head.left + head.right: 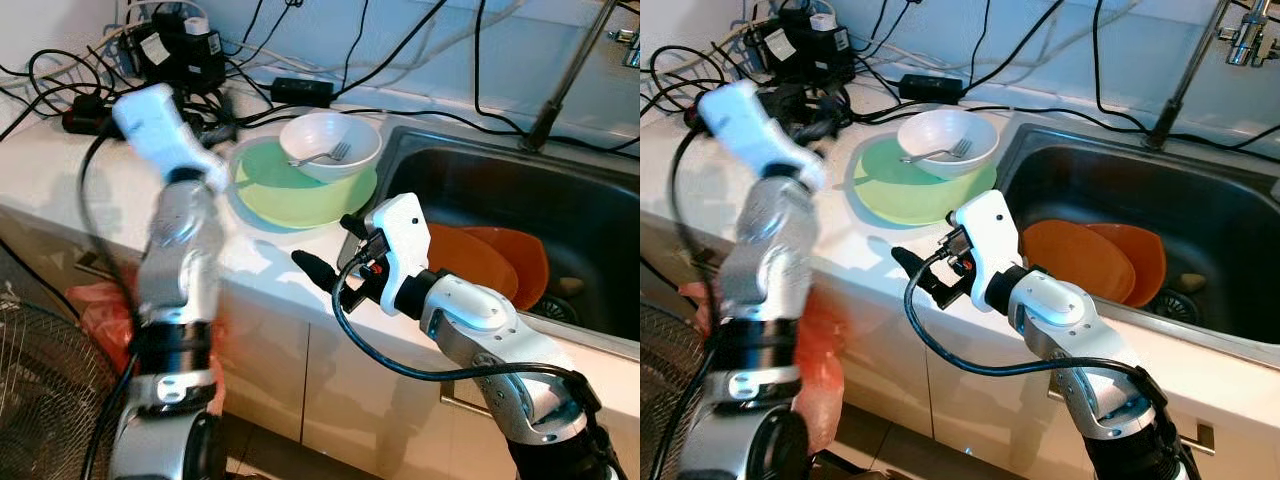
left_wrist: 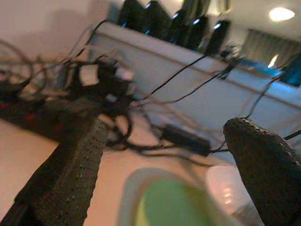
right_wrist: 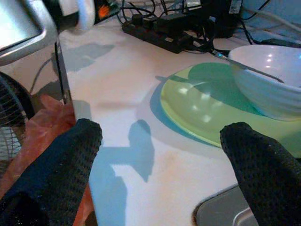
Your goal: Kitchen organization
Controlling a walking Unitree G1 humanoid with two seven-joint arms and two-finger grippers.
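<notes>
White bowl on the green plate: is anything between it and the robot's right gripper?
Nothing visible. The right gripper hangs open over bare counter, facing the green plate and white bowl, which holds a fork.

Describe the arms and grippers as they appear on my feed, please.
Both arms are silver metal with white housings near the wrist and black cables looping alongside. The right gripper and left gripper each have two long black fingers with a textured, dimpled surface.

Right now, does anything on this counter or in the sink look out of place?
Yes. A tangle of black cables and a power strip lies on the counter beside the sink. Two orange plates lean in the basin.
</notes>
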